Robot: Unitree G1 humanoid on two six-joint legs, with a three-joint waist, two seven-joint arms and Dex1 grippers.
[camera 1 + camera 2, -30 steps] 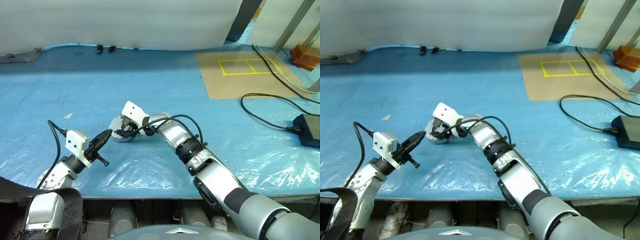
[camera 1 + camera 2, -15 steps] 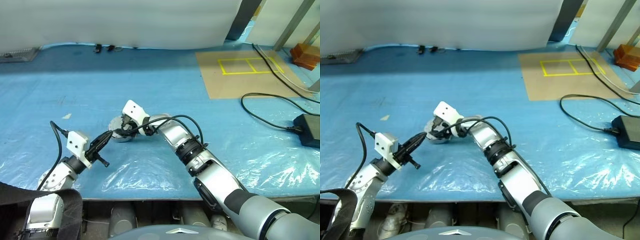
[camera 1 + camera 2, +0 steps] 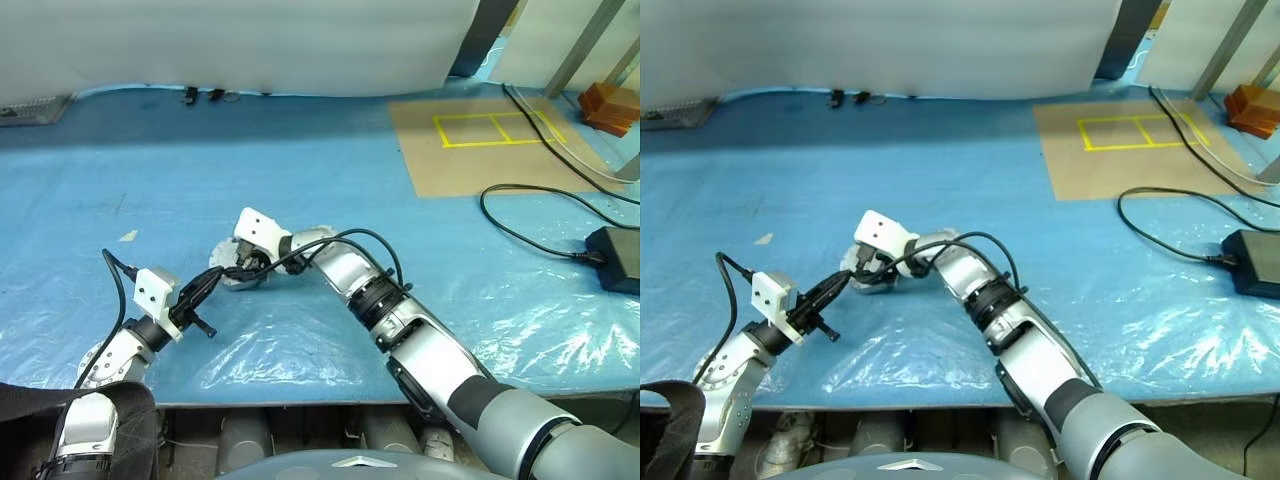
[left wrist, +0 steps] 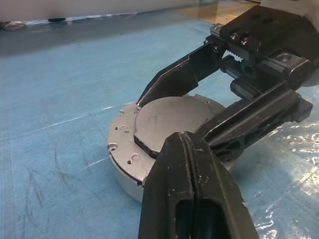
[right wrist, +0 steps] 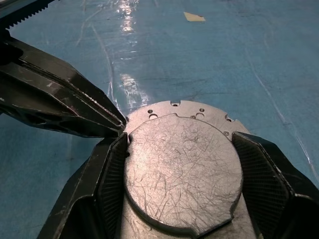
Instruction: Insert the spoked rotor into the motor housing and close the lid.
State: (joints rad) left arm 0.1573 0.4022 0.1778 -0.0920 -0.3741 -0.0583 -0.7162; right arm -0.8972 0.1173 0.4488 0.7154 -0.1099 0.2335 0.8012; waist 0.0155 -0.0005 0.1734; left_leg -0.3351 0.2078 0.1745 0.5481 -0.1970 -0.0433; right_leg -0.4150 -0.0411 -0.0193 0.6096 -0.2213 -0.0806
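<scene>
We see a work surface covered with a wrinkled blue plastic sheet (image 3: 330, 180) that catches glare near the front edge, with a white wall or curtain (image 3: 240, 45) behind it. At the far right of the surface lies a brown cardboard panel (image 3: 470, 150) marked with a yellow taped rectangle (image 3: 497, 129), and beside it a black cable (image 3: 530, 215) loops toward a black power brick (image 3: 612, 257); an orange-brown block (image 3: 612, 105) sits near grey metal frame posts (image 3: 575, 45) in the corner. Near the middle-left of the sheet rests the round silver metal motor housing (image 4: 124, 154), a shallow disc with small holes along its rim. On top of it lies the round plain light-grey lid (image 5: 182, 172), its scratched face turned up and sitting a little inside the housing's rim. Our right gripper (image 5: 179, 184) reaches across from the right with its two black fingers spread wide, one on each side of the lid and touching its edge, so the lid is pinched between them. Our left gripper (image 4: 187, 144) comes in low from the left, its black fingers pressed together into a single wedge whose tip lies at the lid's edge, just beside one of the right gripper's fingers (image 5: 70, 107). A small pale scrap (image 3: 127, 236) lies on the sheet to the left, well apart.
</scene>
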